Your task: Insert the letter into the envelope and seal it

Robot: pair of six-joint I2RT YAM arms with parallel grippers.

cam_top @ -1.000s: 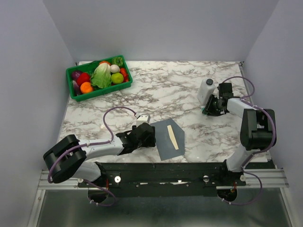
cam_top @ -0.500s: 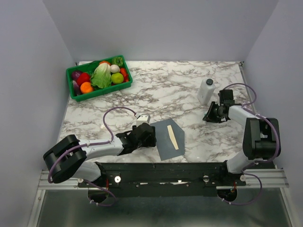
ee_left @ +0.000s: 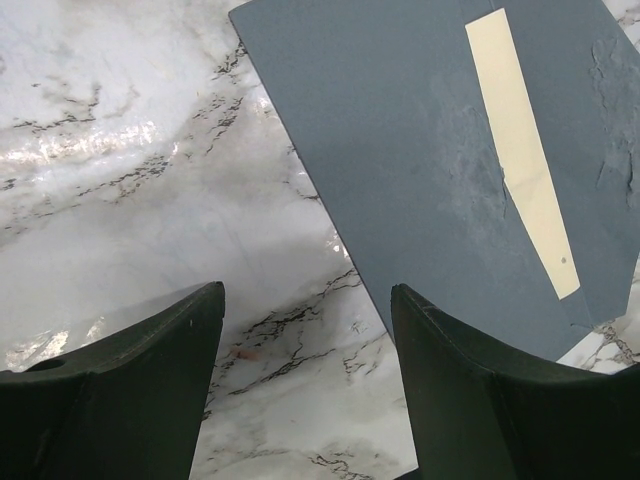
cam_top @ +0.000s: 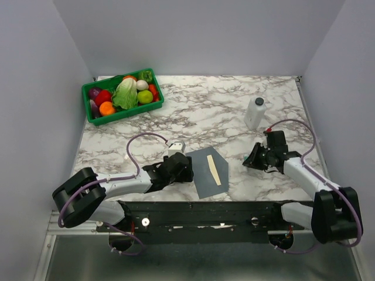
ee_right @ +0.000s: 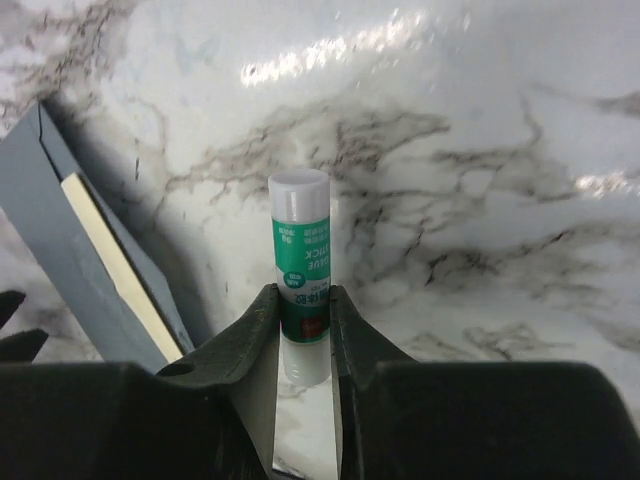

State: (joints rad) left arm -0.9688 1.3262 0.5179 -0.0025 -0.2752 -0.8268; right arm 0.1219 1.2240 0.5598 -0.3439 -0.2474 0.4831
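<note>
Desk (cam_top: 205,111), marble-patterned.
- Envelope (ee_left: 400,150): slate-grey, flat on the near centre of the desk.
- Letter (ee_left: 520,150): seen only as a narrow cream-tan strip on the envelope's face.
- Left hand (ee_left: 305,295): fingers spread, empty, just beside the envelope's left edge.
- Right hand (ee_right: 302,295): clamped on a green-and-white glue stick (ee_right: 300,230), right of the envelope.

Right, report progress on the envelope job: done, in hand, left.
Done: the letter looks tucked into the envelope, only a cream strip showing. In hand: the right tool is shut on a glue stick; the left tool sits open beside the envelope. Left: glue the open flap and press it shut.
</note>
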